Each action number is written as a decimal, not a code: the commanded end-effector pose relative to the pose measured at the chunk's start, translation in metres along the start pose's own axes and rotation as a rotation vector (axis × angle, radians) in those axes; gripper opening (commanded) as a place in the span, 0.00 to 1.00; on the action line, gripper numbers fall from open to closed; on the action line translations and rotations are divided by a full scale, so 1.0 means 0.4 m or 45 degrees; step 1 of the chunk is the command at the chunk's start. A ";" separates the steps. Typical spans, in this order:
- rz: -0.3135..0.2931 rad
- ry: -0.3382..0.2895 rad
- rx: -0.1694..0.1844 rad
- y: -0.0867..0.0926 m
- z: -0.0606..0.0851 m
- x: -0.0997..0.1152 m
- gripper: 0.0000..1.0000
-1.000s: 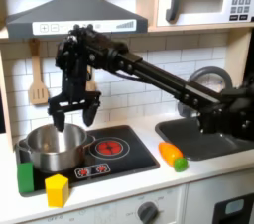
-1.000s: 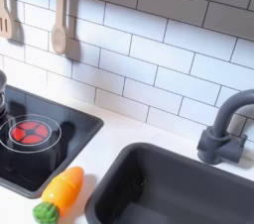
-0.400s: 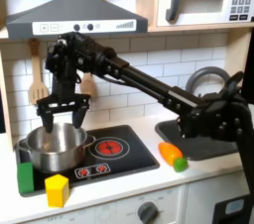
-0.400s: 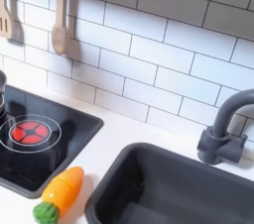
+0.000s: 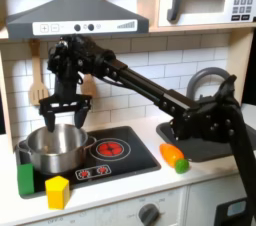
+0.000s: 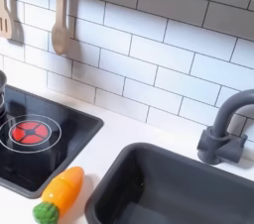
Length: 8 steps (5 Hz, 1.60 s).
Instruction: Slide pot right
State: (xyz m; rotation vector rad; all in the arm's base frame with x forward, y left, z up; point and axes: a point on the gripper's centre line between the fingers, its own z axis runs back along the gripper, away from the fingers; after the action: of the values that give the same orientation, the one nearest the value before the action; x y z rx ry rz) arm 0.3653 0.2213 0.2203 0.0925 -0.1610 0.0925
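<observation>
Light: I see both exterior views unevenly lit, distinct shadows on the wall.
Glare: soft highlights on the pot [image 5: 55,146].
Sharpness: both feeds low-resolution and soft; fine detail smeared.

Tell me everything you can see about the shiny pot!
The pot is round, silver and shiny like metal, with small side handles. It stands upright and looks empty on the stove's burner at the first exterior view's left. A green block sits just in front of it. The end effector hangs open right over its rim; whether it touches is unclear.
</observation>
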 end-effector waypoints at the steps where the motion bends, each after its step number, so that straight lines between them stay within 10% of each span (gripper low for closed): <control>1: -0.002 0.050 -0.007 0.003 -0.049 0.013 1.00; 8: -0.049 0.156 -0.054 -0.023 -0.148 0.014 1.00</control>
State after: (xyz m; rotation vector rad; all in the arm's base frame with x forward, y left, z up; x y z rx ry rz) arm 0.3803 0.2201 0.1584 0.0445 -0.0285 0.0592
